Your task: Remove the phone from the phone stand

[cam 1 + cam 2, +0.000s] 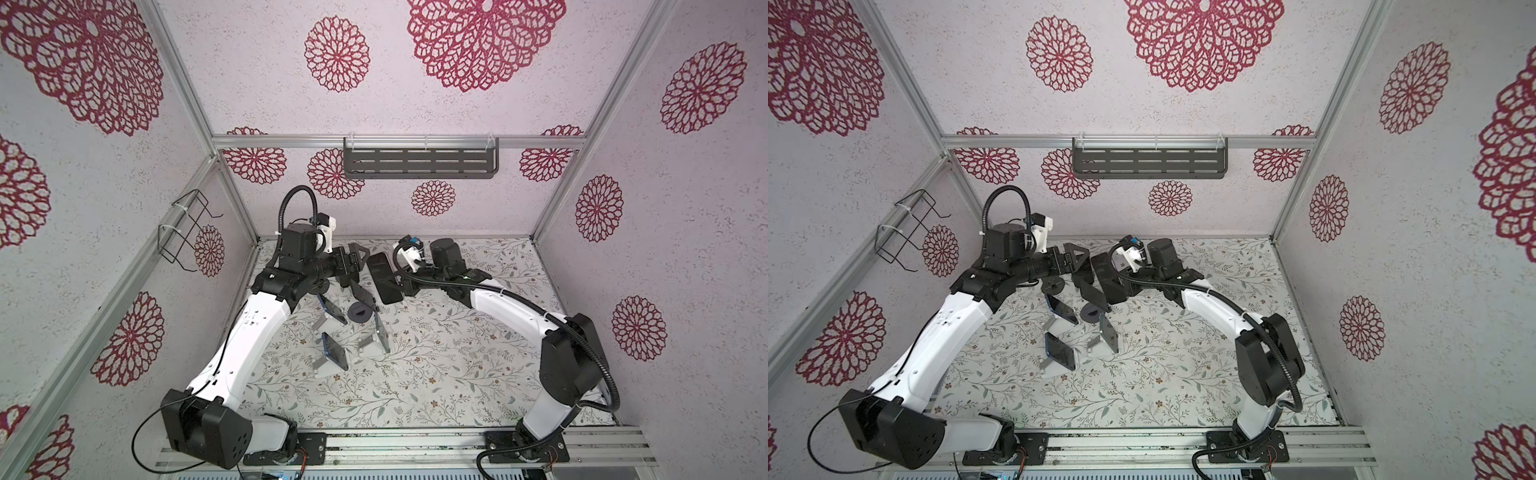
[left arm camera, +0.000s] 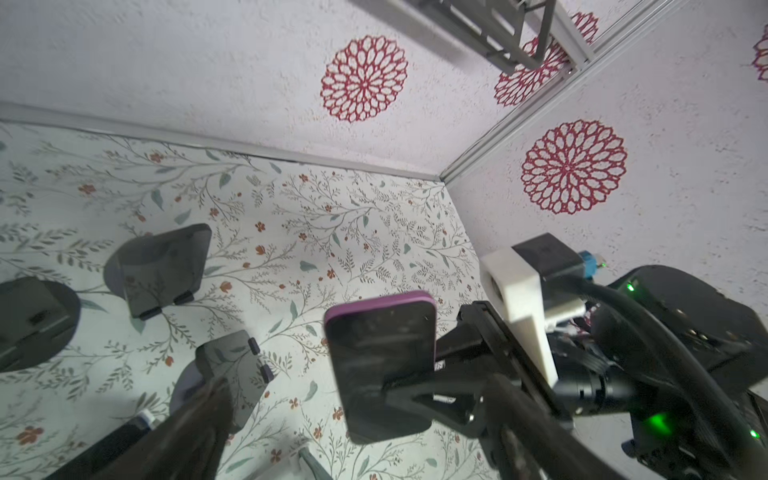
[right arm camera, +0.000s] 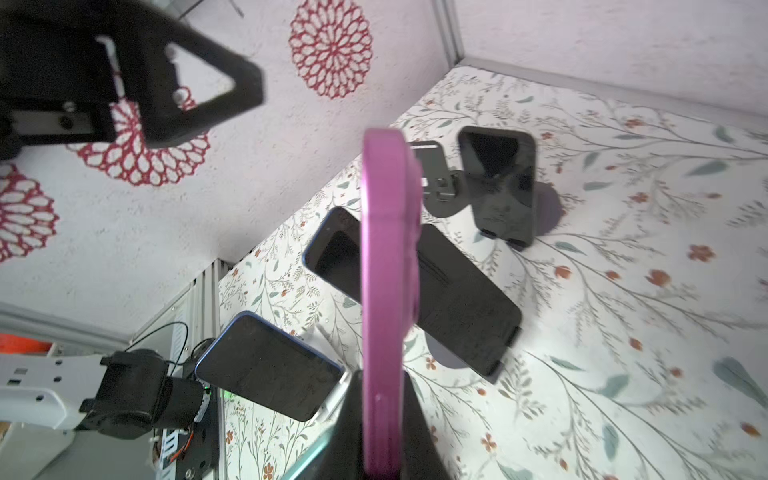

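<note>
Phone (image 1: 383, 278) is hanging clear of the black phone stand (image 1: 360, 312) near the tabletop's (image 1: 436, 374) far edge, pinched in the right end effector (image 1: 401, 284), the left end effector (image 1: 360, 271) gaping wide, so keeping that pinch firm while lowering seems wisest.

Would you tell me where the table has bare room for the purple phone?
Bare table stretches from the phone stands to the right arm, down to the front rail. It is crowded around the stands and blue phones near the left gripper.

Nothing legible: no text, label, brand or number on the phone (image 2: 380, 365) or the phone stand (image 2: 162, 270).
</note>
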Action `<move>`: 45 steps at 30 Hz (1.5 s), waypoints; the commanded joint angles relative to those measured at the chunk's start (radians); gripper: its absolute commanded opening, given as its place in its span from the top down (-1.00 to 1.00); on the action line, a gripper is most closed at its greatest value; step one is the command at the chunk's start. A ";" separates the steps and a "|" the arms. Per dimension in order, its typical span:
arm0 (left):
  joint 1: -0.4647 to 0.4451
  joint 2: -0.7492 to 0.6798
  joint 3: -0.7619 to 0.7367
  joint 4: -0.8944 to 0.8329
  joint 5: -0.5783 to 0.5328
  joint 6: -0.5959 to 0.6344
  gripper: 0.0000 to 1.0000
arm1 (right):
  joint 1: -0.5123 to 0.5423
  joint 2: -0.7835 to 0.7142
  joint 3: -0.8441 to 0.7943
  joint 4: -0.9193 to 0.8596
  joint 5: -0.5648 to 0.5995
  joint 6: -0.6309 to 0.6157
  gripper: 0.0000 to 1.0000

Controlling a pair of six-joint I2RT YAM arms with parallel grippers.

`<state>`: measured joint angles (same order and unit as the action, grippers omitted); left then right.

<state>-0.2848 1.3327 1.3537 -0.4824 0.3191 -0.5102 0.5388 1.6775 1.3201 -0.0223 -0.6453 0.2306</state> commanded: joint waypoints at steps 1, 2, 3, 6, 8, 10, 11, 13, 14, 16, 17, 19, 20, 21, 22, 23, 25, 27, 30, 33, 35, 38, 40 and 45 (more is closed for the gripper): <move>-0.004 -0.040 -0.025 0.026 -0.079 0.037 -0.95 | -0.091 -0.100 -0.024 0.039 -0.003 0.083 1.00; -0.004 -0.050 -0.030 0.020 -0.087 0.040 -0.95 | -0.123 -0.101 -0.030 0.019 -0.006 0.095 1.00; -0.004 -0.059 -0.036 0.012 -0.098 0.042 -0.95 | -0.148 -0.097 -0.034 -0.001 -0.013 0.108 1.00; -0.004 -0.090 -0.067 -0.019 -0.139 0.046 -0.95 | -0.222 -0.059 -0.044 -0.049 -0.044 0.144 1.00; -0.005 -0.121 -0.107 -0.024 -0.176 0.046 -0.95 | -0.251 -0.015 -0.037 -0.077 -0.055 0.145 1.00; -0.005 -0.146 -0.143 -0.028 -0.208 0.045 -0.95 | -0.266 0.045 -0.016 -0.091 -0.076 0.148 1.00; -0.005 -0.160 -0.159 -0.031 -0.222 0.045 -0.95 | -0.269 0.081 0.002 -0.102 -0.086 0.147 1.00; -0.006 -0.179 -0.184 -0.037 -0.241 0.037 -0.95 | -0.270 0.149 0.044 -0.118 -0.100 0.150 1.00; -0.005 -0.187 -0.194 -0.038 -0.247 0.034 -0.95 | -0.269 0.182 0.059 -0.103 -0.113 0.165 1.00; -0.008 -0.197 -0.206 -0.043 -0.261 0.028 -0.95 | -0.268 0.243 0.084 -0.057 -0.133 0.211 1.00; -0.010 -0.198 -0.209 -0.048 -0.270 0.026 -0.95 | -0.267 0.269 0.096 -0.038 -0.145 0.227 1.00; -0.012 -0.202 -0.209 -0.059 -0.292 0.027 -0.95 | -0.260 0.331 0.121 0.011 -0.149 0.271 1.00; -0.015 -0.203 -0.211 -0.061 -0.301 0.028 -0.95 | -0.259 0.355 0.134 0.029 -0.153 0.291 1.00; -0.017 -0.203 -0.211 -0.062 -0.311 0.031 -0.95 | -0.254 0.386 0.153 0.047 -0.158 0.313 1.00; -0.017 -0.202 -0.211 -0.064 -0.319 0.034 -0.95 | -0.249 0.416 0.175 0.063 -0.161 0.334 1.00; -0.017 -0.200 -0.211 -0.064 -0.320 0.035 -0.95 | -0.246 0.440 0.193 0.076 -0.165 0.349 1.00; -0.017 -0.197 -0.209 -0.062 -0.326 0.037 -0.95 | -0.233 0.494 0.232 0.107 -0.170 0.387 1.00; -0.019 -0.190 -0.208 -0.061 -0.327 0.036 -0.95 | -0.225 0.542 0.267 0.138 -0.177 0.422 1.00; -0.018 -0.184 -0.203 -0.060 -0.328 0.038 -0.95 | -0.217 0.609 0.310 0.199 -0.193 0.473 1.00; -0.019 -0.175 -0.192 -0.071 -0.339 0.044 -0.95 | -0.215 0.664 0.358 0.215 -0.195 0.492 1.00; -0.021 -0.169 -0.187 -0.079 -0.348 0.047 -0.95 | -0.216 0.691 0.382 0.214 -0.194 0.503 1.00; -0.023 -0.159 -0.183 -0.082 -0.357 0.049 -0.95 | -0.209 0.725 0.409 0.222 -0.201 0.523 1.00; -0.026 -0.151 -0.183 -0.080 -0.360 0.050 -0.95 | -0.206 0.743 0.423 0.217 -0.202 0.526 0.99; -0.034 -0.145 -0.186 -0.063 -0.372 0.055 -0.95 | -0.208 0.779 0.442 0.199 -0.195 0.525 0.65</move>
<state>-0.3061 1.1831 1.1477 -0.5560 -0.0326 -0.4702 0.3283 2.4447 1.7317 0.1535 -0.8284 0.7547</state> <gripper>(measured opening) 0.974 0.151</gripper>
